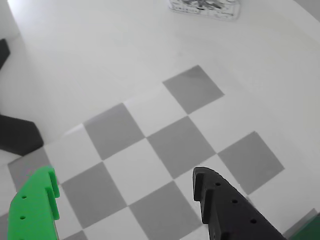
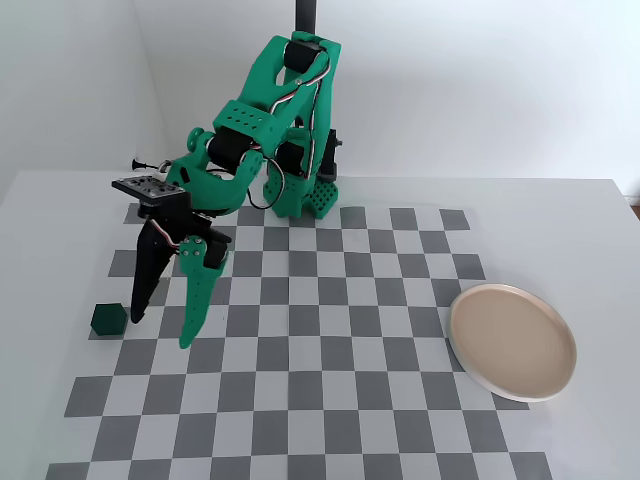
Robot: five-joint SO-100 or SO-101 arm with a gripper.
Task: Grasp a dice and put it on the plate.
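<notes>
1. One dice (image 2: 107,320), dark green, on the tabletop (image 2: 590,230).
2. One plate (image 2: 512,341), beige-pink with paler rim.
3. One arm (image 2: 270,130), green, carrying one claw (image 2: 160,333).
4. Two fingers on that claw: one black (image 2: 150,270), one green (image 2: 198,295).
5. One checkered mat (image 2: 320,340).

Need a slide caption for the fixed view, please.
Open gripper poised over the checkerboard beside the dark green dice, with the empty plate far right.
</notes>
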